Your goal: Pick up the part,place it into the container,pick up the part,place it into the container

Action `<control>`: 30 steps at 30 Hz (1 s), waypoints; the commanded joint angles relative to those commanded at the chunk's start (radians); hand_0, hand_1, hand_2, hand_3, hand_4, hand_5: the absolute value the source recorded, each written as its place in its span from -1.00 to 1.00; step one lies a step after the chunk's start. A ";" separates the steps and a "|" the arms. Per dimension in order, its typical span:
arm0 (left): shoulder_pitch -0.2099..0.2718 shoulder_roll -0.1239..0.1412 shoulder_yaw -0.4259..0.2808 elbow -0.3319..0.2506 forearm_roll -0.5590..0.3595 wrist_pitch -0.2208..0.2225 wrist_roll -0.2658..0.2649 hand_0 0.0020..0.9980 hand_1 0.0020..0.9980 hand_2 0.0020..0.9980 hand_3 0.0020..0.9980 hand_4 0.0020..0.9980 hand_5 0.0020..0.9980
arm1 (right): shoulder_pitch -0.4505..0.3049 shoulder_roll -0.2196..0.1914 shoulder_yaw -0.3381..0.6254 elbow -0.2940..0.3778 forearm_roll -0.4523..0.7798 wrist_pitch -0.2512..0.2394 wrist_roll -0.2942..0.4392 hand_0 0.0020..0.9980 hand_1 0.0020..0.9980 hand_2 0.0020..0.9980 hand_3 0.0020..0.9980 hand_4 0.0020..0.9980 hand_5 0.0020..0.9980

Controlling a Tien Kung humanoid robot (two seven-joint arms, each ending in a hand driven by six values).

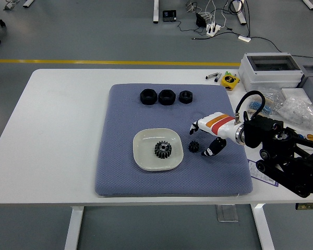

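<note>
A white dish [144,158] sits on the blue mat [120,172] with a black gear [163,150] lying inside it. A smaller black gear [193,146] lies on the mat just right of the dish. Three black ring-shaped parts [166,96] stand in a row at the mat's far side. My right hand [204,139], white with red and orange stripes, hovers right of the small gear, its fingers spread and holding nothing. The thumb [211,148] points down beside the small gear without touching it. The left arm does not show.
A grey plastic box [271,70] stands at the table's far right, with a yellow tape measure [229,80] and clear bags [297,109] near it. A paper sheet [263,176] lies under my right arm.
</note>
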 joint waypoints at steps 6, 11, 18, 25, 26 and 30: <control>-0.001 0.001 0.006 0.000 0.000 -0.001 0.001 0.43 0.28 0.36 0.16 0.25 0.51 | -0.003 0.010 0.003 0.016 0.015 -0.005 -0.003 0.08 0.27 0.43 0.36 0.69 -0.69; -0.002 0.001 0.008 0.000 -0.004 -0.001 0.000 0.43 0.28 0.36 0.16 0.25 0.51 | -0.006 0.018 -0.001 -0.007 0.021 -0.008 -0.004 0.08 0.27 0.43 0.36 0.69 -0.69; -0.003 0.000 0.009 0.000 -0.008 0.000 0.000 0.43 0.28 0.36 0.16 0.25 0.51 | -0.011 0.034 -0.012 -0.048 0.034 -0.012 -0.002 0.03 0.22 0.38 0.27 0.55 -0.74; -0.004 0.000 0.012 0.000 -0.009 -0.001 0.000 0.43 0.28 0.36 0.16 0.25 0.51 | -0.014 0.040 -0.018 -0.057 0.040 -0.028 0.013 -0.06 0.10 0.21 0.10 0.33 -0.83; -0.004 0.000 0.012 0.000 -0.009 -0.001 0.000 0.43 0.28 0.36 0.16 0.25 0.51 | -0.014 0.040 -0.019 -0.056 0.041 -0.031 0.015 -0.06 0.10 0.21 0.10 0.33 -0.83; -0.004 -0.001 0.012 0.000 -0.010 -0.001 -0.001 0.43 0.28 0.36 0.16 0.25 0.51 | -0.017 0.036 -0.024 -0.052 0.047 -0.054 0.034 -0.25 -0.03 0.04 -0.03 0.12 -0.91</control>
